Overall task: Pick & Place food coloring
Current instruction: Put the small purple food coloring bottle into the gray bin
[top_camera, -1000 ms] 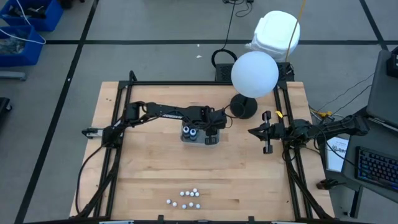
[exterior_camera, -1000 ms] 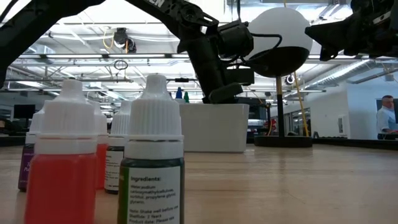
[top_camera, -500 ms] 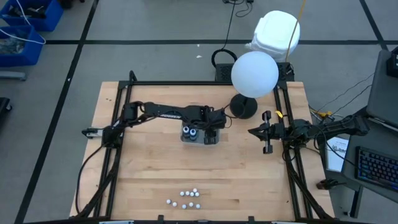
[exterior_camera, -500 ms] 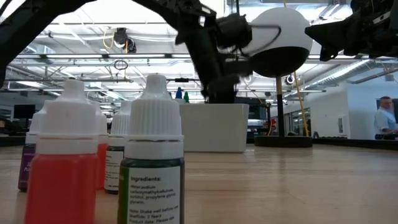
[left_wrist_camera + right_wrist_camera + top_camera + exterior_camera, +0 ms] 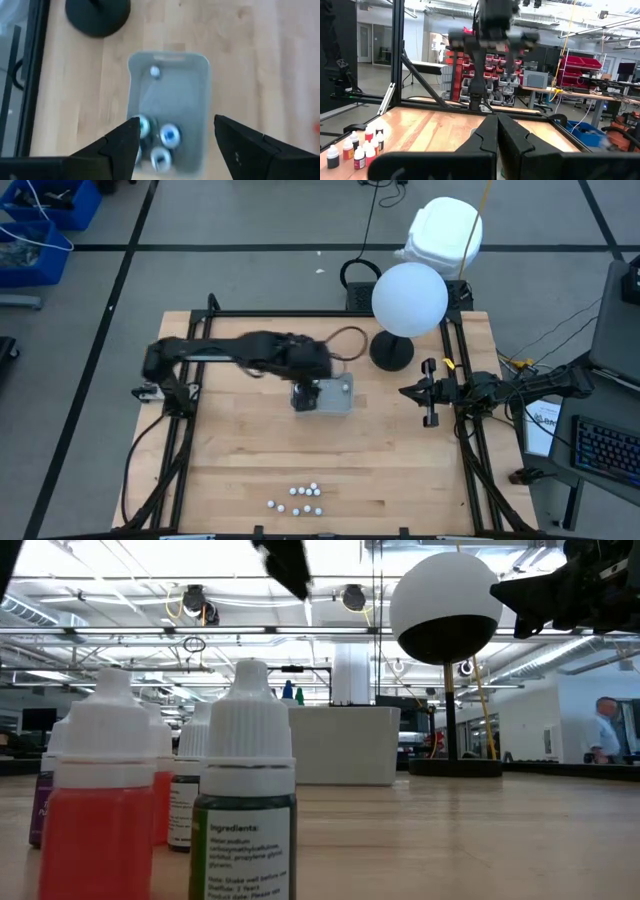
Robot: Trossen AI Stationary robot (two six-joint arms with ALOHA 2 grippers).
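Left gripper [image 5: 177, 122] directly after a release, seen from above the grey tray [image 5: 195, 100]. A second ago my fingers are nearly closed and low inside the tray; now they stand wide apart with nothing between them, and my left arm has risen and drawn back toward its own side of the worktop [image 5: 400, 470], so that in the low view only a dark tip of it remains at the upper edge. The food coloring bottles [image 5: 170, 136] already delivered sit clustered at one end of the tray, their white-ringed tops showing, free of my fingers; a single small pale top [image 5: 155, 72] lies apart at the other end. How many stand in the cluster I cannot tell, as the picture is smeared by motion. The undelivered bottles [image 5: 298, 498] remain grouped near the front edge of the worktop, well apart from the tray, unchanged over the last second. My right gripper [image 5: 430, 393] waits at the right side of the worktop, fingers pressed together and empty. Reading: one placement appears complete, and most of the task is left, so another trip to the front group seems due.
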